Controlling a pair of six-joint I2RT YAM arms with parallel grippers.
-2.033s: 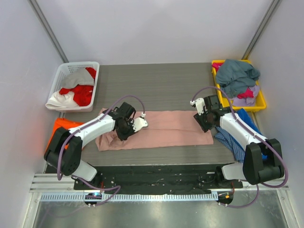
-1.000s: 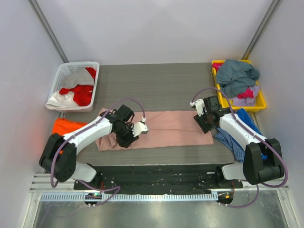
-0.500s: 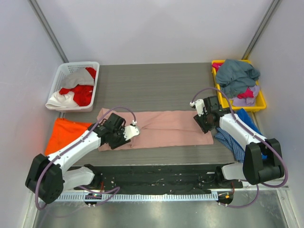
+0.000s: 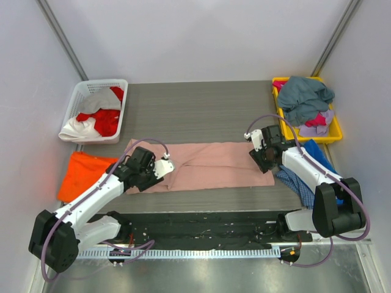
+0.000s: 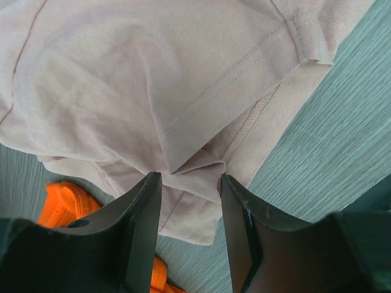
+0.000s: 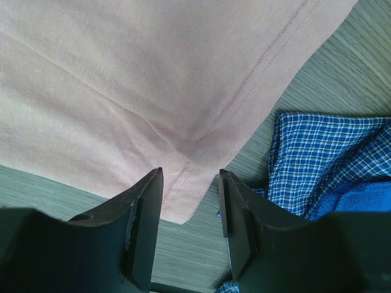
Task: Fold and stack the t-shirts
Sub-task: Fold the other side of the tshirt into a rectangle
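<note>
The dusty-pink t-shirt (image 4: 214, 163) lies folded into a long strip across the middle of the table. My left gripper (image 4: 162, 169) hovers over its left end, open; the left wrist view shows both fingers (image 5: 137, 226) apart above a bunched pink corner (image 5: 183, 183), holding nothing. My right gripper (image 4: 261, 160) hangs over the shirt's right end, open, its jaws straddling the hemmed pink corner (image 6: 183, 152) without gripping it. An orange t-shirt (image 4: 82, 174) lies at the table's left edge and shows as an orange patch (image 5: 58, 204) beside the left finger.
A white basket (image 4: 79, 91) at the back left holds red and white garments. A yellow bin (image 4: 335, 131) at the back right holds a grey-teal shirt (image 4: 305, 94) and pink and lilac pieces. Blue checked fabric (image 4: 299, 177) (image 6: 324, 159) lies right of the pink shirt.
My left arm has drawn back leftward and toward the near edge along the pink shirt, and its jaws have opened wider. The orange shirt shows more. The right arm has stayed still.
</note>
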